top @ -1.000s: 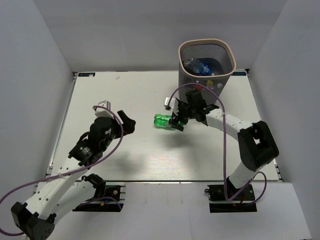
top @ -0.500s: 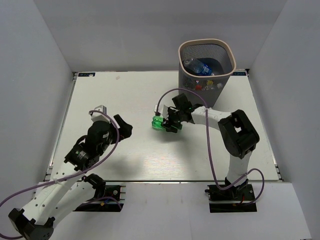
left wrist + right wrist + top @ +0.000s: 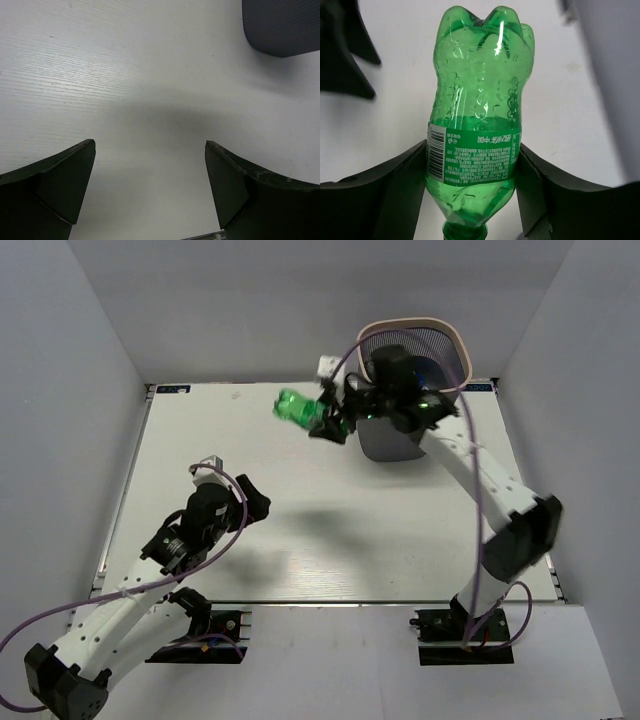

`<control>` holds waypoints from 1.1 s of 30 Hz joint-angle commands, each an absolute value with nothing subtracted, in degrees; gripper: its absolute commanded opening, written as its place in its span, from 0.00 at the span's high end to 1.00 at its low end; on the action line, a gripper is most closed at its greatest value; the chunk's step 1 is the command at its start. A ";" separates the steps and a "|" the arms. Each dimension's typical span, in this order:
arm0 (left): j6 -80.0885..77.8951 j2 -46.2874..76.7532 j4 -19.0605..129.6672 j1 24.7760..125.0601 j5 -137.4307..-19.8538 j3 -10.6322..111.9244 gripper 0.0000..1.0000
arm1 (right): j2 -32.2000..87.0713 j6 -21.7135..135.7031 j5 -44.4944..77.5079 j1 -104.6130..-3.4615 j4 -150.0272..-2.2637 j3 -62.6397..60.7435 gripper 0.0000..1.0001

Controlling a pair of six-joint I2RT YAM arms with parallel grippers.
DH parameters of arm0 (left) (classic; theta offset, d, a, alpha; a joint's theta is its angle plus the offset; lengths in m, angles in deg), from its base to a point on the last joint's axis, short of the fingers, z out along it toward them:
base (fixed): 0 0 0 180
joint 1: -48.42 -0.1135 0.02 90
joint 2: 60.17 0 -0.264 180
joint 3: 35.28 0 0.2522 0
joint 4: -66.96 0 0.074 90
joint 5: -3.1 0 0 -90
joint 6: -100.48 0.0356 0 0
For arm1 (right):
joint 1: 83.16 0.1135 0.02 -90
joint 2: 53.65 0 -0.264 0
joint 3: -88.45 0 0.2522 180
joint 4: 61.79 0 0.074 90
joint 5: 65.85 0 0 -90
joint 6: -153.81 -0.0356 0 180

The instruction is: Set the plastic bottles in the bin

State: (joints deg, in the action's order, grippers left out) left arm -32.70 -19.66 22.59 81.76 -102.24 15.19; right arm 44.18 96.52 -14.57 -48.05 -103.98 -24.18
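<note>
My right gripper (image 3: 328, 418) is shut on a green plastic bottle (image 3: 297, 408), held high above the table just left of the bin (image 3: 413, 330). In the right wrist view the green bottle (image 3: 477, 120) sits between both fingers, base pointing away. The bin is a dark mesh wastebasket with a pale rim; the right arm covers most of its mouth, so bottles inside are hidden. My left gripper (image 3: 255, 502) is open and empty over the left middle of the table; its view shows bare table between the fingers (image 3: 150, 190).
The white table (image 3: 300, 540) is walled by grey panels at the left, back and right. The bin's lower corner (image 3: 285, 25) shows at the top right of the left wrist view. No other bottle shows on the table.
My right gripper has lifted the green bottle from the table's middle up and back, to beside the bin's rim. The left arm has shifted only slightly.
</note>
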 commanded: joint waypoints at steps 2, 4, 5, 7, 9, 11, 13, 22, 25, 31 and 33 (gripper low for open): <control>-32.33 -17.29 27.88 81.99 -99.48 14.78 0.00 | 35.48 84.04 -9.83 -49.50 -92.03 -26.48 0.97; -31.71 -16.59 28.41 81.99 -99.47 15.30 0.00 | 32.60 80.27 -0.62 -50.03 -85.68 -23.94 0.97; -31.10 -15.88 28.41 81.99 -99.47 15.30 0.00 | 32.23 79.98 7.02 -50.90 -83.83 -23.41 0.99; -30.57 -15.88 29.02 81.99 -99.47 15.83 0.00 | 32.31 78.76 16.35 -51.87 -78.37 -22.88 0.99; -30.56 -15.35 29.56 81.99 -98.95 15.83 0.00 | 33.71 78.40 21.41 -55.46 -77.05 -24.62 1.00; -30.04 -15.35 30.61 81.99 -98.94 15.83 0.00 | 35.90 78.14 21.95 -58.19 -79.49 -27.25 1.00; -30.03 -14.74 31.13 81.99 -98.42 15.83 0.00 | 36.97 77.96 21.17 -61.79 -81.69 -28.67 1.00; -28.99 -14.21 32.19 81.99 -98.42 16.88 0.00 | 40.57 78.93 10.19 -69.18 -90.92 -30.16 0.10; -28.19 -12.89 32.19 81.99 -97.80 17.67 0.00 | 40.05 78.14 5.79 -69.89 -91.63 -32.36 0.10; -25.21 -10.95 33.24 81.99 -95.44 19.61 0.00 | 42.15 75.50 5.25 -69.63 -100.14 -43.51 0.10; -24.42 -10.43 33.25 81.99 -94.91 21.10 0.00 | 40.50 74.19 2.18 -69.19 -105.69 -45.90 0.10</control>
